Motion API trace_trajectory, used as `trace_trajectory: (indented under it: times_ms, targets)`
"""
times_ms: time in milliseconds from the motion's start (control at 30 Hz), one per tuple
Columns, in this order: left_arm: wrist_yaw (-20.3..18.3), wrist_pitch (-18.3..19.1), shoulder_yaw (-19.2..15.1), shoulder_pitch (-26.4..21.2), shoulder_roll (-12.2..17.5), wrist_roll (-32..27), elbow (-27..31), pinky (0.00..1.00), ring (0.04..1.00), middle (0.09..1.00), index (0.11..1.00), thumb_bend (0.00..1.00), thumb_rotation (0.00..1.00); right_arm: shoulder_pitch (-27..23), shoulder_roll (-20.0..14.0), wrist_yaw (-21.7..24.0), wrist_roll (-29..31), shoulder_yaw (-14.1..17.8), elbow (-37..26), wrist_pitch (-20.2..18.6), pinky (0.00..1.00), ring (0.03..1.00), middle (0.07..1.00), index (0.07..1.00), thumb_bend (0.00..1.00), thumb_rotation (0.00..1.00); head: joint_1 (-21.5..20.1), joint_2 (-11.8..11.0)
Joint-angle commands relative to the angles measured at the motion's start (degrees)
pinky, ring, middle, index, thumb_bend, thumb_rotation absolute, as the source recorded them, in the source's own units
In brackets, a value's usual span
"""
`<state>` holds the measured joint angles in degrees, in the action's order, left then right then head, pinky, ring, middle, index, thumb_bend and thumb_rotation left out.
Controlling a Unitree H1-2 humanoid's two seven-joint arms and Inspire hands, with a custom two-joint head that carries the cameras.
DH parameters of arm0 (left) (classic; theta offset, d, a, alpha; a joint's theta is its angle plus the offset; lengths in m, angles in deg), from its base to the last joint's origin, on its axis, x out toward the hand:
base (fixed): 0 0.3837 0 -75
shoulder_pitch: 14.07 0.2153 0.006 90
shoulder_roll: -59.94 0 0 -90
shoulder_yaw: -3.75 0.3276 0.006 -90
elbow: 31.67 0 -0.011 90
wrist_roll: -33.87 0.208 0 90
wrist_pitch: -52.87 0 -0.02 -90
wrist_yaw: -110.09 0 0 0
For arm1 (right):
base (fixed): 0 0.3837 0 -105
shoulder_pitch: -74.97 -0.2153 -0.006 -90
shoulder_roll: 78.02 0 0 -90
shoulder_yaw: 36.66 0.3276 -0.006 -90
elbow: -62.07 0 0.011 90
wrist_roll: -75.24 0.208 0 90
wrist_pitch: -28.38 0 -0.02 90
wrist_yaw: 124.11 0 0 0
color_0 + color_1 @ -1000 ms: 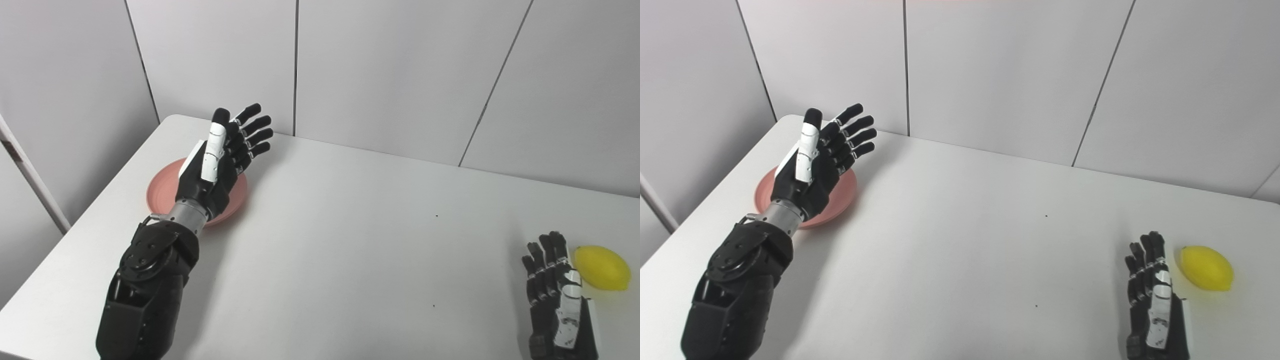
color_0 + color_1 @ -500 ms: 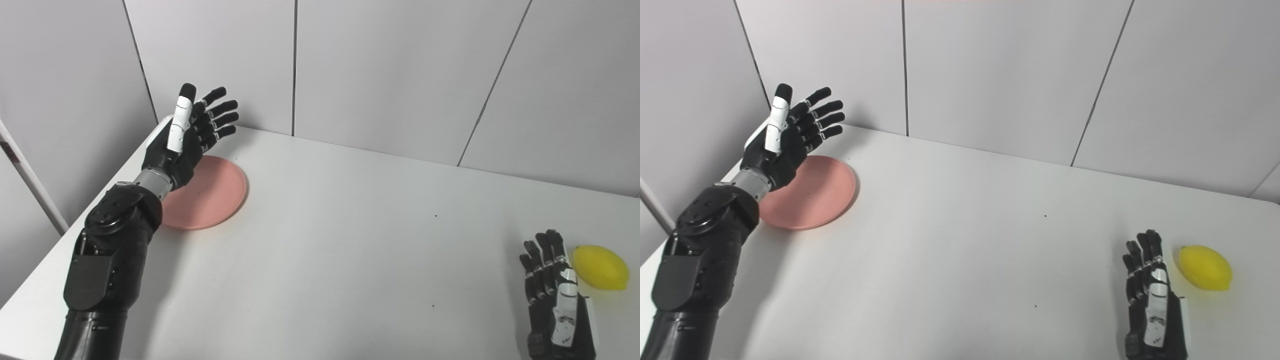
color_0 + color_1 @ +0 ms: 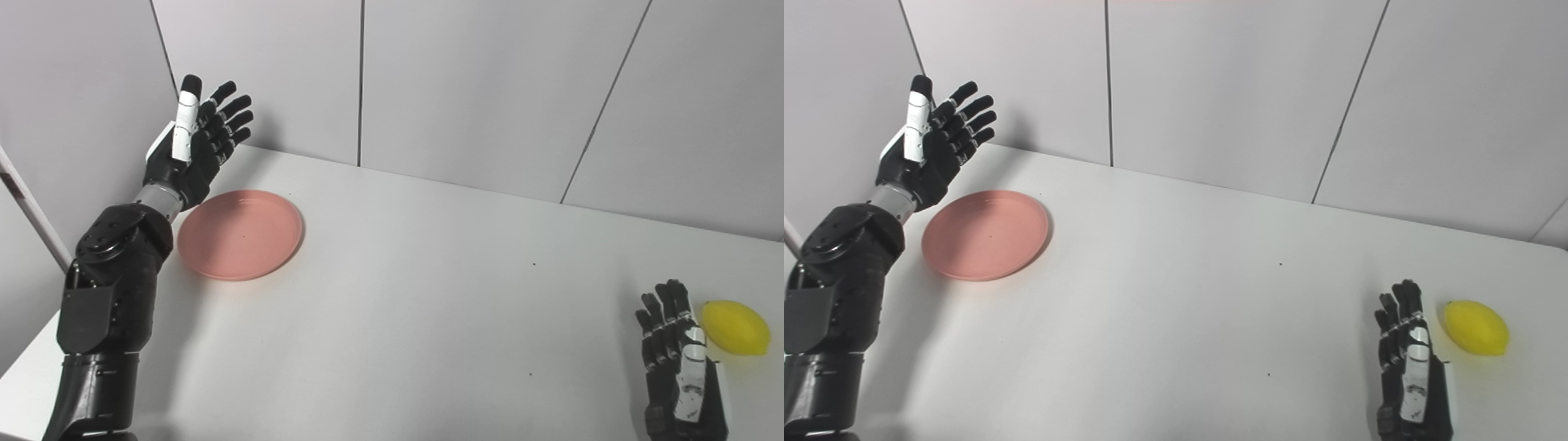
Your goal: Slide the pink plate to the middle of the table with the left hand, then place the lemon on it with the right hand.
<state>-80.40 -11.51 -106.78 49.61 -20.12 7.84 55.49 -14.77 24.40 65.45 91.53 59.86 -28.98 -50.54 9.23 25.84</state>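
Neither step looks done: the pink plate (image 3: 240, 234) lies at the far left of the table (image 3: 416, 318), well short of the middle, and the lemon (image 3: 735, 327) sits on the table at the near right. The left hand (image 3: 195, 142) hovers above the table's far left corner, just left of the plate, fingers spread and holding nothing. The right hand (image 3: 680, 361) rests flat just beside the lemon (empty, fingers loosely extended). Between plate and middle the surface shows only tiny dark specks (image 3: 534, 264), so the slide's path looks unobstructed.
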Motion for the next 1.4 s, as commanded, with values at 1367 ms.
trace_trajectory:
  times_ms: [1367]
  targets:
    - [-10.46, -20.6, -5.55, -8.08, 7.54, -1.9, -42.12, 0.77, 0.804, 0.826, 0.943, 0.93, 0.88, 2.59, 0.97, 1.48, 1.35, -0.56, 4.52, 1.76, 0.97, 0.952, 0.968, 0.952, 0.61, 0.91, 0.64, 0.56]
